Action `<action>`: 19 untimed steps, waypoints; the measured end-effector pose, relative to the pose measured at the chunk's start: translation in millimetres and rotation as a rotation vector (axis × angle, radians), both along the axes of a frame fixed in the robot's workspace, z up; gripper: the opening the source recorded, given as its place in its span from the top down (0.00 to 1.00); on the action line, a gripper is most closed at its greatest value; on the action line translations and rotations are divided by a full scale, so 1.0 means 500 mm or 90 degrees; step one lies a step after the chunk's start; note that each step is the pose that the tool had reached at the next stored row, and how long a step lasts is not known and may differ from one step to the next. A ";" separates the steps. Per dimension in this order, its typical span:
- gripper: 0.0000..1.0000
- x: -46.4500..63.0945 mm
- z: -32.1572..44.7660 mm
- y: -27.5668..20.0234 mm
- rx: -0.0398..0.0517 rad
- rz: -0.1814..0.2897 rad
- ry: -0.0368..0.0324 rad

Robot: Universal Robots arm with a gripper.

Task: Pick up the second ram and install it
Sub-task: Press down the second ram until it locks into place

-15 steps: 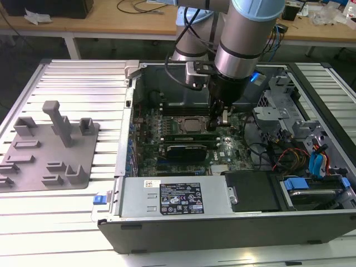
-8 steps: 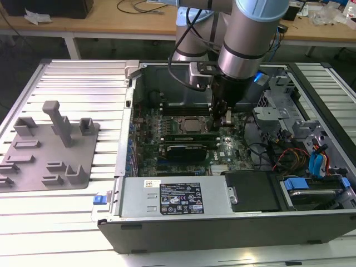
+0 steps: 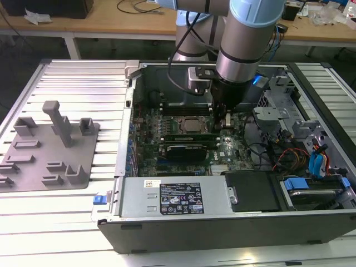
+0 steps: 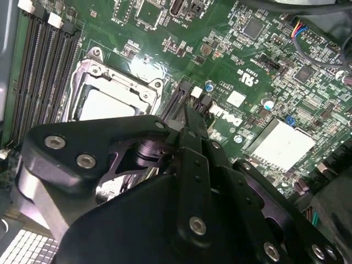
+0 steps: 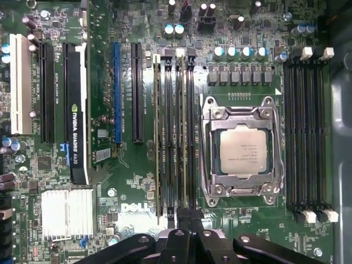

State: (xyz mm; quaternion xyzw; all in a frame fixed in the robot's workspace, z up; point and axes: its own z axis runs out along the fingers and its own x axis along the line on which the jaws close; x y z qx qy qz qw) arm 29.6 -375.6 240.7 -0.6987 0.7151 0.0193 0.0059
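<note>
While the arm stands plunged into the open computer case [image 3: 233, 222], its gripper [image 3: 221, 123] sits low over the motherboard [image 3: 167, 147], just beside the processor socket [image 5: 243, 151]. In the first wrist view two thin green sticks stand in the bank of slots beside the socket; the one in line with the gripper [image 5: 185, 217], taken here to be the second ram [image 5: 180, 132], appears to lie in its slot, though whether it is fully latched cannot be told. The gripper's fingers are drawn narrow, nearly together, at that stick's near end; whether they pinch its edge is hidden. Judgement: sound seating calls for straight downward pressure, square to the slot, with both end clips closed. The grey tray [image 3: 47, 150] on the desk [image 3: 72, 217] holds no stick.
</note>
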 end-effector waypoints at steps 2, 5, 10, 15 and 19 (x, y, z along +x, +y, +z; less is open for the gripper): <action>0.92 0.000 -0.004 0.0001 0.0001 0.000 0.0000; 0.92 0.000 -0.006 0.0008 0.0008 0.000 0.0000; 0.92 0.000 -0.019 0.0006 0.0005 0.000 0.0000; 0.92 0.000 -0.023 0.0007 0.0008 0.000 0.0000; 0.92 0.000 -0.012 0.0009 0.0010 0.000 0.0000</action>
